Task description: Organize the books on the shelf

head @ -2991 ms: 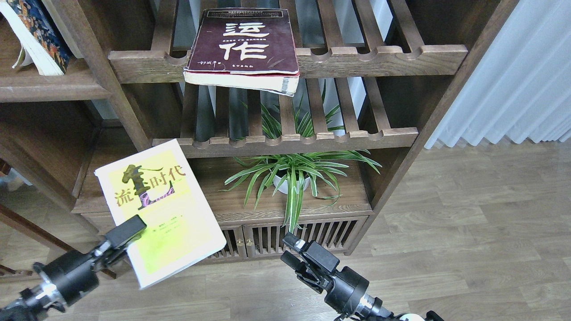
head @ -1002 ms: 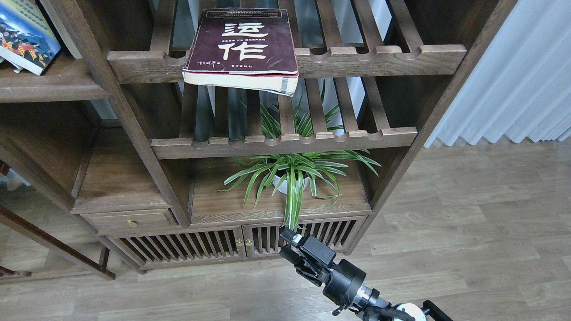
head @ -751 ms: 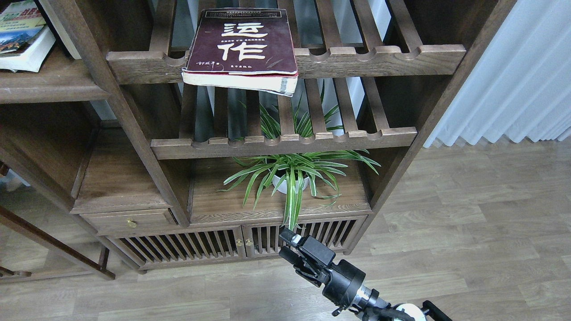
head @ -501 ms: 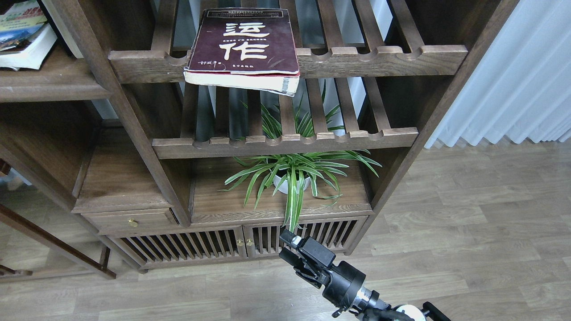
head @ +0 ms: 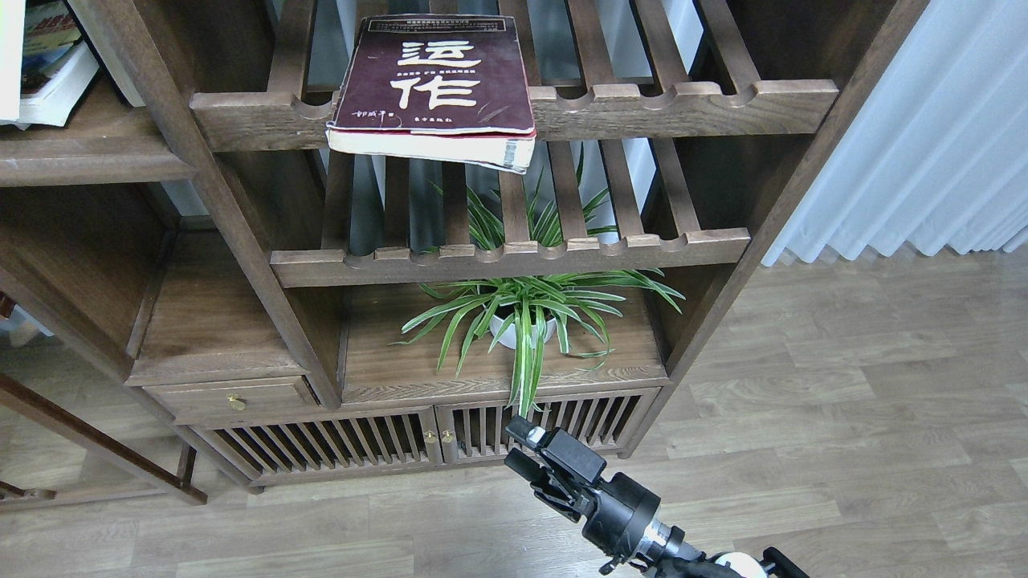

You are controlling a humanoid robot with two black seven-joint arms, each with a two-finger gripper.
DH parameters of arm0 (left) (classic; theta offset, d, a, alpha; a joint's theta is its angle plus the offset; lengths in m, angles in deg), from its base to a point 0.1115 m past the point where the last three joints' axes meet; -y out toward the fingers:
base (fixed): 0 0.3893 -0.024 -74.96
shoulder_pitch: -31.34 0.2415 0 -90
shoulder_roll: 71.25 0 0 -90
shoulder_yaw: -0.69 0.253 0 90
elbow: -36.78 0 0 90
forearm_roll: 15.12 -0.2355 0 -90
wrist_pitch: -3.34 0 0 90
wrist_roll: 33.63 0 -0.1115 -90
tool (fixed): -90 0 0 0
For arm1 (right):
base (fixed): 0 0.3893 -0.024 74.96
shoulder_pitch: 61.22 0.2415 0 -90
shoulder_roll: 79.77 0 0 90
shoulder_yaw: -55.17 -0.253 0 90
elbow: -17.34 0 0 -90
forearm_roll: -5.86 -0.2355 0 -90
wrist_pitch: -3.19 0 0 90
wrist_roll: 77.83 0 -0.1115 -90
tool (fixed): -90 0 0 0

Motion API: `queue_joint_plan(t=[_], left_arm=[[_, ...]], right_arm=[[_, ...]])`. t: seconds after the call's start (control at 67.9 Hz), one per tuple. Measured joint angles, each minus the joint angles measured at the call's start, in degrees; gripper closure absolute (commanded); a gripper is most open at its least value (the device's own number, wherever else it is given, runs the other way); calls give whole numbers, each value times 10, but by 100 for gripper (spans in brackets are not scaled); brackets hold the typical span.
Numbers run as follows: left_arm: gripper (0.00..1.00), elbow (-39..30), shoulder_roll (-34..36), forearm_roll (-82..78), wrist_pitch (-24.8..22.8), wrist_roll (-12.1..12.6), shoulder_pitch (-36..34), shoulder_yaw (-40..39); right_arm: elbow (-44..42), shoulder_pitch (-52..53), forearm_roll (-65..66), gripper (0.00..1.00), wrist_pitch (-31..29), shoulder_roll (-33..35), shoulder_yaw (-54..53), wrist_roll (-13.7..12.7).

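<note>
The thick maroon book (head: 434, 76) with big white Chinese characters lies flat on the upper slatted rack (head: 683, 108), its front edge overhanging the notched rail. On the solid dark-brown shelf (head: 88, 156) at the top left, a smaller book (head: 56, 68) lies flat, cut off by the frame; its cover is barely visible. A white strip (head: 8, 60) at the frame's edge stands in front of it; I cannot tell what it is. My right gripper (head: 520, 449) is low, in front of the cabinet doors, open and empty. My left gripper is out of view.
A spider plant in a white pot (head: 522, 321) stands on the cabinet top under the lower slatted rack (head: 514, 261). A small drawer (head: 233, 397) and slatted doors (head: 450, 433) are below. White curtains (head: 923, 136) hang at the right over the wood floor.
My left gripper has left the view. The book at the top left went from leaning to lying flat, and a white strip appeared at the edge. My right gripper barely moved.
</note>
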Motion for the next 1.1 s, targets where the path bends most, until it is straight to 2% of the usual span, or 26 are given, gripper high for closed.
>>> queue_joint_plan(t=[0.192,0.295,0.354,0.427,0.442,0.486,0.501,0.53,0.545,0.589,0.781,1.105], left_arm=[[96,86,-78,0,0,0,-51,0],[91,112,-107,0,0,0,-61,0],[74,117,-116,0,0,0,-62,0],[58,118,-123,0,0,0,-63,0],[51,118,-125,0,0,0,-63,0],[43,119,-131,-1,0,0,-63,0],[36,119,-133,-2,0,0,-63,0],[32,119,-135,-5,0,0,-63,0],[22,118,-137,-7,0,0,-63,0],[16,117,-141,-21,0,0,-65,0],[2,100,-142,-52,0,0,-74,-2],[1,7,-105,-57,0,0,-71,-1]], right_arm=[[-2,5,0,1,0,0,1,0],[-2,6,0,1,0,0,1,0],[-2,6,0,1,0,0,1,0],[-2,6,0,1,0,0,1,0],[-2,6,0,1,0,0,0,0],[-2,6,0,1,0,0,0,0],[-2,6,0,1,0,0,0,0],[-2,6,0,1,0,0,0,0],[-2,6,0,1,0,0,0,0],[-2,5,0,1,0,0,0,0],[-3,5,0,1,0,0,0,0],[-9,5,0,1,0,0,1,0]])
